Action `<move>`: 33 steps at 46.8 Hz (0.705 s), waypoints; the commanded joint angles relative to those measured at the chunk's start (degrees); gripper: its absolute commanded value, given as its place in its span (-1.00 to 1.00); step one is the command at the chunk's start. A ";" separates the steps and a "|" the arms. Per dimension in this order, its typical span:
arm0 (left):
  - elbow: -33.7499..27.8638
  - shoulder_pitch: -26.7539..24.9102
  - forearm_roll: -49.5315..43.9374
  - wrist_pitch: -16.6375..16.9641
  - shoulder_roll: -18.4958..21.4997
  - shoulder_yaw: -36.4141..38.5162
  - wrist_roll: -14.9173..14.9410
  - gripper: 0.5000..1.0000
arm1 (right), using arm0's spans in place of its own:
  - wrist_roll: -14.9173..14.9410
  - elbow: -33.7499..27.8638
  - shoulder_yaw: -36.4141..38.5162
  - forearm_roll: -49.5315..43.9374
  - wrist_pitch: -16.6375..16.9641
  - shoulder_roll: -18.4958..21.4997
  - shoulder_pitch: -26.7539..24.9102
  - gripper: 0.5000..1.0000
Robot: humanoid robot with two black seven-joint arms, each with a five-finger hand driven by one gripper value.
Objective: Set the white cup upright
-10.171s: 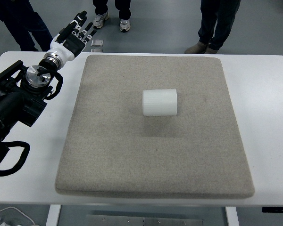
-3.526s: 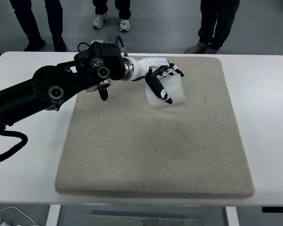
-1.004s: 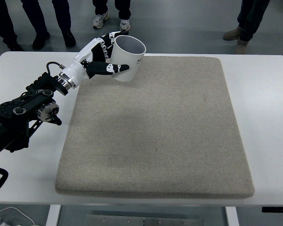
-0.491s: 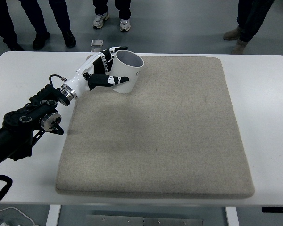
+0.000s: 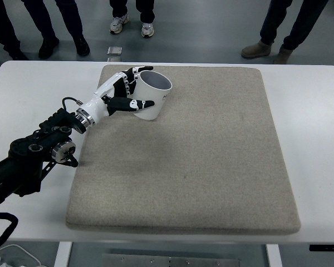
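Your left hand (image 5: 122,95) grips the cup (image 5: 149,101) near the mat's (image 5: 211,167) far-left corner; its axis tilts, mouth up and away from the hand.

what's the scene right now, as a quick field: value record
surface: white table with a grey mat on it
cup: white cup, mouth facing up and tilted slightly right, at the mat's far left corner
left hand: left hand wrapped around the cup's left side, thumb across its front
right hand: not in view
cup contact with mat: cannot tell if the base is fully down
floor: small flat object beyond the table
people: legs and shoes along the top edge
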 commanded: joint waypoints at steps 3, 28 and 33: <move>1.14 0.09 0.01 0.01 -0.68 0.02 0.00 -0.63 | 0.00 0.00 0.00 0.00 0.02 0.00 -0.01 0.72; 1.94 0.88 -0.17 0.27 -1.03 1.25 0.00 -0.62 | 0.00 0.00 0.00 0.00 0.02 0.00 -0.01 0.72; 2.29 0.79 -0.17 0.27 -1.20 1.25 0.00 -0.62 | 0.00 0.00 0.00 0.00 0.02 0.00 -0.01 0.72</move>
